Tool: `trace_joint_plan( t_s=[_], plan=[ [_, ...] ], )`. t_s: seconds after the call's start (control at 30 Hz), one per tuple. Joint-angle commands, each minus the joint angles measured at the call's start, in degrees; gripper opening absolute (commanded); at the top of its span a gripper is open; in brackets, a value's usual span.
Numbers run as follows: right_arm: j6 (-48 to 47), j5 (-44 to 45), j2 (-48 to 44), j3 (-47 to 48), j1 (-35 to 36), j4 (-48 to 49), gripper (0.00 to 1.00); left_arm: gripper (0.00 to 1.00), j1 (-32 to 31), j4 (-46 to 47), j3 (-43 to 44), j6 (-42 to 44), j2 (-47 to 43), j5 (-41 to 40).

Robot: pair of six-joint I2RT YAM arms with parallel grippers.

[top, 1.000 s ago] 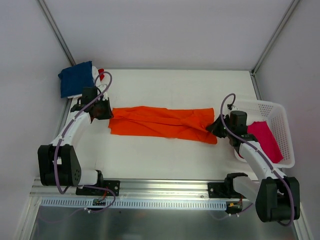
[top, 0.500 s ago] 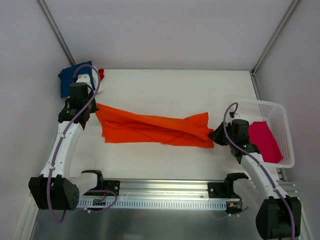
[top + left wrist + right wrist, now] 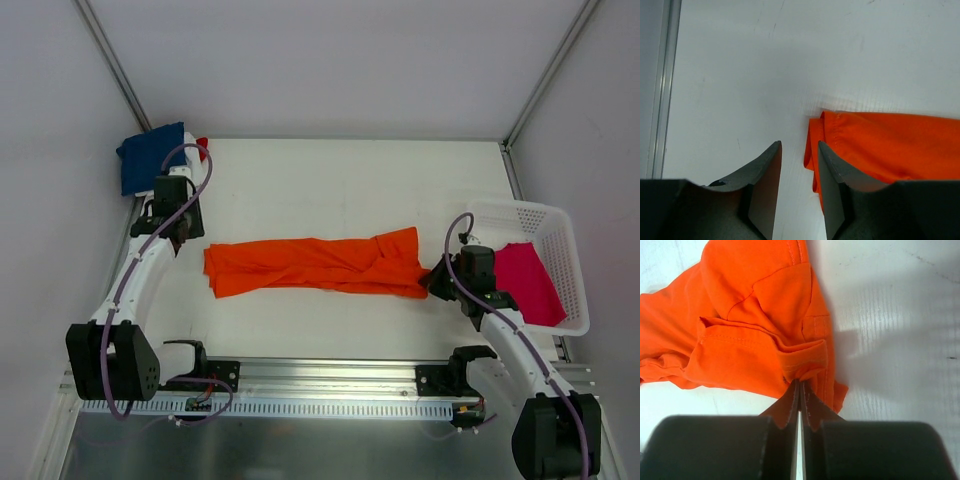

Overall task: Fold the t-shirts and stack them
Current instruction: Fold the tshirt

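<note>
Right end effector (image 3: pixel 799 385) is pinching the right hem of the orange t-shirt (image 3: pixel 755 315); left end effector (image 3: pixel 799 150) is hovering narrowly parted, empty, beside its left end.

1. Bright orange cloth t-shirt (image 3: pixel 890 145): in the left wrist view it runs off the right edge, and its lower part is covered by a dark finger (image 3: pixel 832 190) of the left gripper (image 3: pixel 799 145).
2. In the right wrist view the same garment is cut by the top and left edges. Its hem vanishes between the pressed-together fingers of the right gripper (image 3: pixel 799 385), so the depth of the grip cannot be told.
3. Red cloth (image 3: pixel 203 148): only a sliver shows beside the navy blue folded t-shirt (image 3: pixel 150 158), too small to identify.
4. Magenta-pink cloth t-shirt (image 3: pixel 530 282): its near edge is covered by the right arm and the rim of the white plastic lattice basket (image 3: pixel 560 225). Whether it is folded cannot be told.
</note>
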Motion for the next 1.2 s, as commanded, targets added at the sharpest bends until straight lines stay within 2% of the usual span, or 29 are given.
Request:
trace_joint_plan(
  t_s=[0.0, 0.17, 0.23, 0.27, 0.33, 0.37, 0.47, 0.5, 0.57, 0.67, 0.73, 0.83, 0.87, 1.03, 1.1, 1.17],
  plan=[
    [-0.7, 1.1, -3.5, 2.0, 0.1, -3.0, 0.01, 0.36, -0.1, -0.2, 1.5, 0.8, -3.4, -0.6],
    [-0.4, 0.3, -8.7, 2.8, 0.1, -8.7, 0.01, 0.32, -0.1, -0.2, 2.3, -0.4, -3.3, 2.8],
    [-0.4, 0.6, -11.9, 3.3, 0.2, -11.3, 0.10, 0.31, -0.1, 0.5, 1.9, -0.7, -4.6, 3.6],
    [-0.6, 1.2, -13.1, 4.2, 0.2, -14.2, 0.33, 0.31, -0.1, 1.2, 1.8, -0.8, -5.2, 4.8],
    [-0.6, 3.1, -16.4, 6.2, 0.4, -18.3, 0.65, 0.32, -0.1, 3.5, 2.6, -1.2, -7.1, 10.0],
    [-0.8, 3.6, -17.2, 9.4, 0.4, -19.5, 0.99, 0.34, 0.0, 4.4, 3.0, -1.9, -7.7, 12.2],
    [-2.3, 4.4, -16.4, 15.7, 0.4, -24.4, 1.00, 0.41, -0.1, 7.7, 6.1, -3.6, -8.2, 25.6],
    [-2.8, 4.5, -15.5, 19.9, 0.4, -26.9, 0.99, 0.43, -0.1, 8.0, 8.7, -3.9, -6.6, 34.0],
    [-2.8, 4.3, -13.3, 23.7, 0.5, -28.3, 1.00, 0.47, 0.0, 8.2, 11.6, -4.8, -3.9, 43.1],
    [-1.5, 2.8, -13.3, 23.7, 1.0, -26.8, 0.99, 0.50, -4.1, 8.3, 15.9, -5.8, 1.7, 52.7],
    [-0.1, 2.4, -14.4, 22.4, 1.7, -25.3, 0.99, 0.50, -9.0, 8.4, 19.3, -5.9, 7.4, 54.3],
    [0.6, 2.3, -16.2, 21.0, 2.5, -25.5, 1.00, 0.49, -15.0, 8.4, 24.3, -6.3, 16.5, 62.0],
    [0.6, 2.5, -16.6, 20.9, 2.6, -26.2, 0.99, 0.48, -16.4, 8.3, 25.8, -6.3, 19.2, 67.5],
    [0.5, 4.5, -22.0, 19.2, 3.0, -30.7, 0.99, 0.45, -25.7, 6.8, 37.0, -8.8, 37.9, 78.6],
    [0.7, 4.8, -24.6, 18.4, 3.0, -31.9, 0.94, 0.39, -28.7, 6.8, 41.8, -9.7, 45.9, 84.2],
    [1.0, 5.1, -25.9, 17.5, 2.9, -32.8, 0.85, 0.33, -33.5, 6.6, 44.7, -10.6, 50.3, 86.0]
  ],
)
